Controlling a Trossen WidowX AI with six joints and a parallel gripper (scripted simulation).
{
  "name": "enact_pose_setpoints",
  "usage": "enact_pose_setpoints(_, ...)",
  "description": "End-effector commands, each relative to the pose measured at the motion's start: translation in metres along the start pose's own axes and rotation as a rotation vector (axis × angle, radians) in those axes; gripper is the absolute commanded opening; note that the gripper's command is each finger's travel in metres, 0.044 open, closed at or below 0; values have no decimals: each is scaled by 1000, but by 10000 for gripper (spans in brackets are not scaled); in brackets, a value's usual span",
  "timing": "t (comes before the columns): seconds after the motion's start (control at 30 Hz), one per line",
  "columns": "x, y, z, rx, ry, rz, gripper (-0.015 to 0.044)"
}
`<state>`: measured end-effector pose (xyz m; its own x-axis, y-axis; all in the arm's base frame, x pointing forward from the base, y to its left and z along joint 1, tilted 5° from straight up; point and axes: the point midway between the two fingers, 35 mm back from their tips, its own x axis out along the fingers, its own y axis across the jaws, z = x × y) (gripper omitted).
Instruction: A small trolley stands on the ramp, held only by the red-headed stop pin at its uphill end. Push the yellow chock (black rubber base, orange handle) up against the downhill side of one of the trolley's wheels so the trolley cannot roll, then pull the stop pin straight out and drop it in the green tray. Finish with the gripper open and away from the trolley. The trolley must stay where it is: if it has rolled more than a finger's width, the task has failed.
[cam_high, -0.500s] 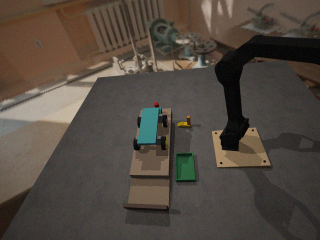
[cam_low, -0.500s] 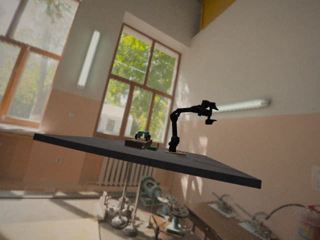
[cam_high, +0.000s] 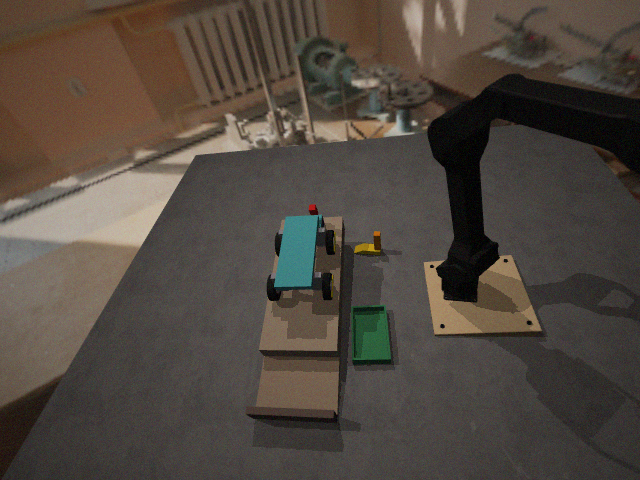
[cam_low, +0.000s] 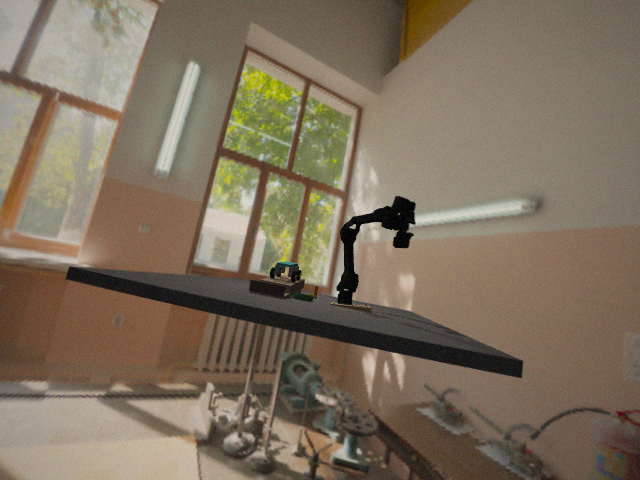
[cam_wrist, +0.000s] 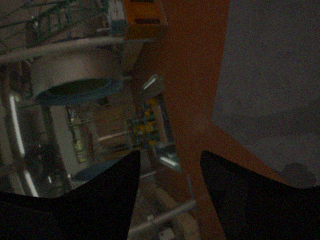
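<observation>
My pincer (cam_low: 402, 227) (cam_wrist: 171, 158) is part open, its fingers apart with nothing between them, and it hangs up in the air well apart from the bench (cam_high: 206, 206) (cam_low: 206, 297), so as I judge it neither half of the job is done. Nearest the arm's base plate (cam_high: 485, 325) (cam_low: 368, 308), the tray (cam_high: 370, 335) (cam_low: 305, 297) sits on the bench beside the ramp (cam_high: 299, 335) (cam_low: 276, 287) with no pin in it. Farther up that same side, the chock (cam_high: 368, 250) stands on the bench just off the ramp, not against any wheel. The trolley (cam_high: 298, 253) (cam_low: 287, 266) is on the upper part of the ramp, and the pin (cam_high: 312, 208) shows its head at the uphill end. Left to do: chock a wheel on its downhill side, pull the pin, drop it in the tray, back off open. As for looks, the chock has a low yellow wedge with an upright orange handle at the end away from the ramp; I can't make out its black base from here. The trolley is a flat teal slab on four dark wheels, and the pin's head is a small red block.
</observation>
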<state>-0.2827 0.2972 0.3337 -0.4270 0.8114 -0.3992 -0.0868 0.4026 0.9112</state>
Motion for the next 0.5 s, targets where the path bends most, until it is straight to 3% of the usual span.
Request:
enact_pose_setpoints(0.0, 1, 4, 32, 4, -58, -8, 190)
enact_pose_setpoints(0.47, -4, -1, 162, 54, -315, -88, 190)
